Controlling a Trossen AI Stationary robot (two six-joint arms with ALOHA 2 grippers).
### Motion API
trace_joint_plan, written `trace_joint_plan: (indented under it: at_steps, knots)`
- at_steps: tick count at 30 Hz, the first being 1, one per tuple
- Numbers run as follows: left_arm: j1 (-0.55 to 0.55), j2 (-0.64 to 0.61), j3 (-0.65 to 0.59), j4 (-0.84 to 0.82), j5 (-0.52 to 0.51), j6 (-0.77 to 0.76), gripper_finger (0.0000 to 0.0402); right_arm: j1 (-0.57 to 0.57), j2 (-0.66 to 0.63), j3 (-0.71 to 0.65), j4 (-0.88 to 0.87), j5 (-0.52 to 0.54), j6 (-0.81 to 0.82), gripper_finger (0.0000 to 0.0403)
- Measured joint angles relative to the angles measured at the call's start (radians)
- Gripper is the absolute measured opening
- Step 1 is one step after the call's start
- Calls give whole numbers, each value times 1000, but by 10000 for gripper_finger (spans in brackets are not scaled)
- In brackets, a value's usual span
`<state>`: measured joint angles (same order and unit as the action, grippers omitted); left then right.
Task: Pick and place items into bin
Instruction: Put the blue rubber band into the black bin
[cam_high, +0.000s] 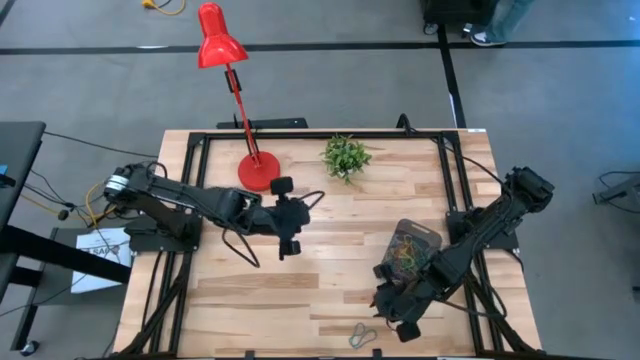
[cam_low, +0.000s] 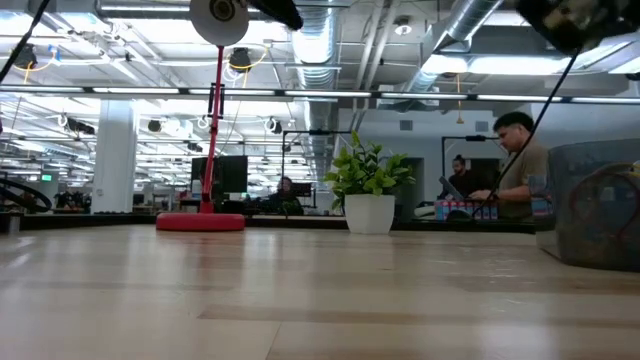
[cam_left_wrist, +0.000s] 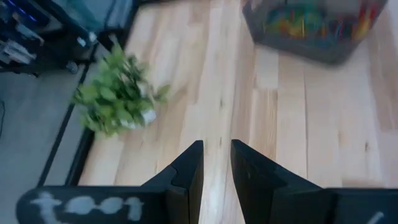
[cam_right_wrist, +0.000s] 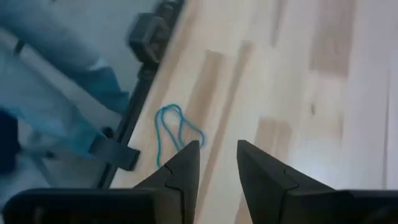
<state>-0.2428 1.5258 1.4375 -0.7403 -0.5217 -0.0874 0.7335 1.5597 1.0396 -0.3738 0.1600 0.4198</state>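
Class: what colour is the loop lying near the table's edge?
Blue loop, clearest in the right wrist view.

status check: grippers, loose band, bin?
Right gripper open, empty, low near the table's front edge beside a grey-blue loop. Left gripper open, empty, mid-table. Bin holds many bands. Nothing between gripper and loop.

I'm reading no legible text anywhere. White markings are showing on the left tool's (cam_left_wrist: 216, 168) housing, but they're too blurred to make out.
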Motion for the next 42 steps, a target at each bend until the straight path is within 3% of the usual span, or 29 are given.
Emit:
trace_joint_plan:
  at_steps: [5, 11, 20, 25, 42]
  knots:
    - [0, 66, -1, -34, 41, 3, 73, -10, 0, -12, 110, -1, -208, 102]
    - [-5, 91, -2, -8, 70, 2, 73, -28, 39, -13, 115, -7, -211, 102]
    - [-3, 94, -1, 16, 65, 9, 73, -49, 201, 12, 210, -55, -153, 102]
    - [-2, 94, -1, 15, 64, 30, 73, -34, 296, 68, 229, -137, -280, 102]
    - [11, 94, -1, -11, 73, 39, 73, -14, 508, 155, 242, -106, -245, 102]
